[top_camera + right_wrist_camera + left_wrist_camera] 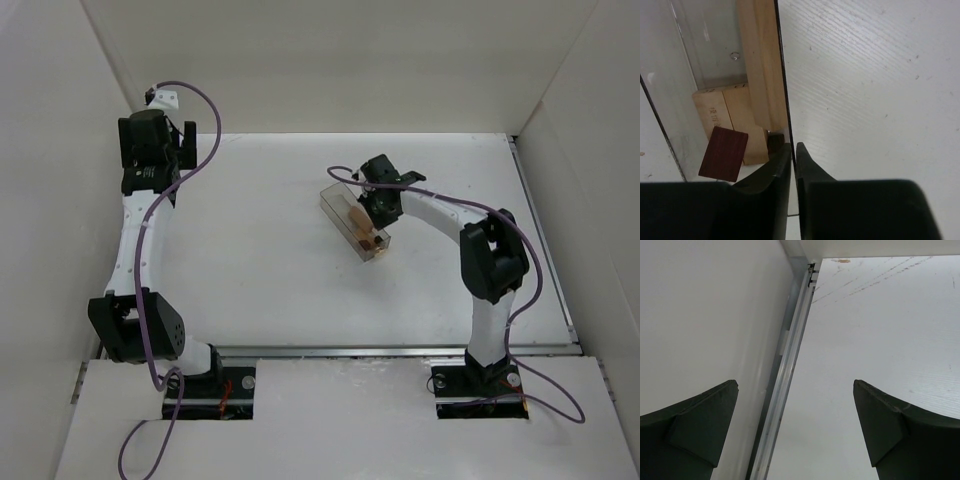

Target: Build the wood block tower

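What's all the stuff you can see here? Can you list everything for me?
box: one, clear, on the table right of the middle, with blocks inside
tan blocks: at least three, light tan, lying in the box
dark block: one for sure, reddish-brown, tilted in the box; a smaller dark piece may sit beside it
table: one, white
rail: one, silver, along the table's edge by the wall
cables: two, purple, one on each arm
left tool: one, black, open, over the far left corner, holding nothing
right tool: one, black, shut on the box's thin wall, one finger inside and one outside
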`<state>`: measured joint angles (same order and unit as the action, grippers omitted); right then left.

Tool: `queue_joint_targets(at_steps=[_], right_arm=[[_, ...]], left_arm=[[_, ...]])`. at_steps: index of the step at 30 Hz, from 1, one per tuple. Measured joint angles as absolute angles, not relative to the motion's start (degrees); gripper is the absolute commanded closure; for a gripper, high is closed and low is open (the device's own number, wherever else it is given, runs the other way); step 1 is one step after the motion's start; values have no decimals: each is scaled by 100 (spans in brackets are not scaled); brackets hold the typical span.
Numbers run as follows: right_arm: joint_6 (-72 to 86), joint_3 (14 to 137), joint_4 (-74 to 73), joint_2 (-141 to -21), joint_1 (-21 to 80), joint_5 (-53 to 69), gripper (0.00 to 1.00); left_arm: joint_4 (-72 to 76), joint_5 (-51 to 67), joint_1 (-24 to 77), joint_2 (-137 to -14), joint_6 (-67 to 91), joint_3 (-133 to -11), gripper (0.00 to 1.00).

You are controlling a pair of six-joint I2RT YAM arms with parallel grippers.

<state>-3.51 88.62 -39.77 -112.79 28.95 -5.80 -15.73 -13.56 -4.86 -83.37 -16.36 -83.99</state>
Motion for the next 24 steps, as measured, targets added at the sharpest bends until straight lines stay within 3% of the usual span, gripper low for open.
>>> queue_joint_targets(at_steps=[3,9,24], right_arm=[[-344,8788,-3863,-11297,2895,-609,99],[-156,8656,-3656,-11244,2936,-1090,100],[508,8608,-4206,-11253,3065,-5916,99]], left_arm=[[-1551,-1457,-486,-8337,-1636,-8359,0],[-1481,-1715,-486,-8300,-1636,-8119,0],[-1190,-2233,-486,-8274,-1671,-7918,0]])
